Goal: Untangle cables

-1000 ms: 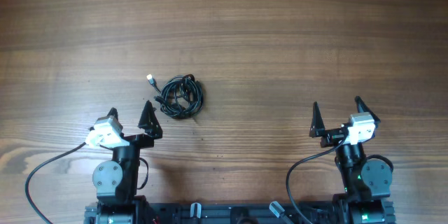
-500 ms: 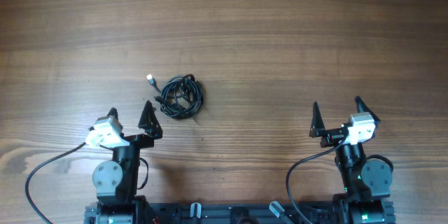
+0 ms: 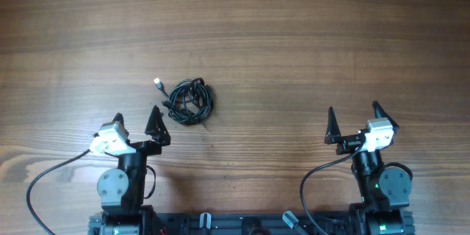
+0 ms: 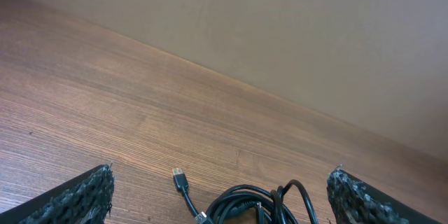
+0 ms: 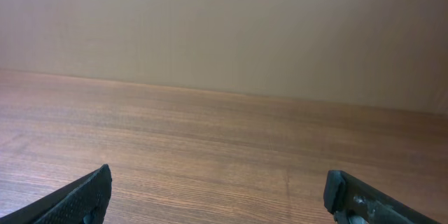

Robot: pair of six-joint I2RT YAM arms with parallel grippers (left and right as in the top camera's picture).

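Just ahead of our left gripper (image 3: 136,115), jaws wide and empty, the cables (image 3: 189,101) lie coiled; our right gripper (image 3: 352,109) gapes likewise.

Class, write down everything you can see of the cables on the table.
The cables are thin black cords wound into one small tangled knot, lying flat on the wooden table. One end trails out far-left, ending in a whitish-silver plug. Nothing but the table touches them; the open left gripper sits just short of them.
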